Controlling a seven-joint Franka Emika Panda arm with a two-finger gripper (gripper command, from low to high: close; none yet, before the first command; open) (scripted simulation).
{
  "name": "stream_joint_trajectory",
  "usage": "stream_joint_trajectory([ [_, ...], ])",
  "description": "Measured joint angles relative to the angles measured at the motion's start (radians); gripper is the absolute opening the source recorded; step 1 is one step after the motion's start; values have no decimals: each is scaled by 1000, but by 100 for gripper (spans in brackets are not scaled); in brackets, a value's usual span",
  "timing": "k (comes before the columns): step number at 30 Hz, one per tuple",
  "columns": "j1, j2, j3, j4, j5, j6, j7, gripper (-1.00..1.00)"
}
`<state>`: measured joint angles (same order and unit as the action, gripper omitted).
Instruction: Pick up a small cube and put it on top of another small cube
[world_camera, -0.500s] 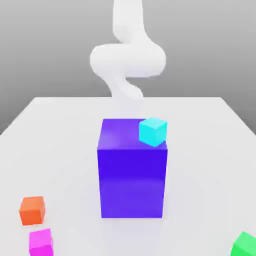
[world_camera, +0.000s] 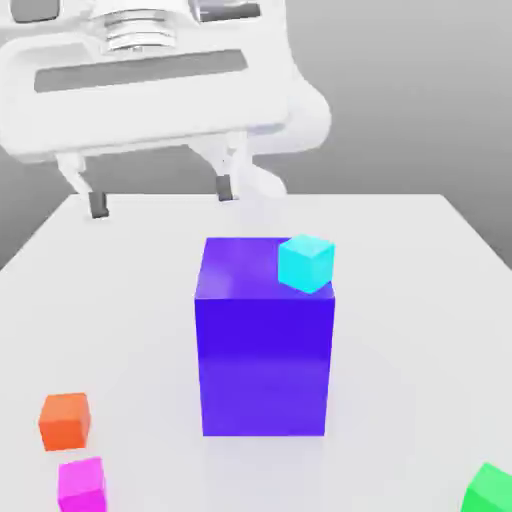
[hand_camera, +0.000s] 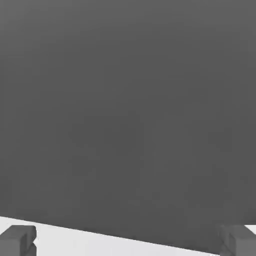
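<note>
White two-finger gripper (world_camera: 161, 197): jaws spread wide, empty, high above white bench (world_camera: 420, 300). Small magenta-pink cube (world_camera: 81, 485): on bench, near edge, exterior view's left, just beside small orange cube (world_camera: 65, 420). Small cyan cube (world_camera: 305, 263): atop big blue-purple block (world_camera: 264, 350).

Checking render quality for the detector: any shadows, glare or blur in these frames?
Exterior view: soft, even light, no hard shadows; only a faint reflection under the big blue-purple block, and the hand looks slightly smeared. Hand view: mostly flat dark grey, no glare, with a pale strip of table between the fingertips.
</note>
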<state>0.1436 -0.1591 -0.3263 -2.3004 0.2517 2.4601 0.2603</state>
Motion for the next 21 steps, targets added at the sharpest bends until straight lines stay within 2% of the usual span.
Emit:
stream_joint_trajectory([
  [8, -59, 283, -28, -2, 90, 77, -228, 0],
  [15, -115, 499, -51, -11, 55, 167, -348, 0],
  [19, -174, 639, 8, 15, 111, 263, -414, 0],
  [20, -193, 675, 31, 24, 131, 289, -429, -100],
  [21, -193, 675, 31, 24, 131, 289, -429, -100],
])
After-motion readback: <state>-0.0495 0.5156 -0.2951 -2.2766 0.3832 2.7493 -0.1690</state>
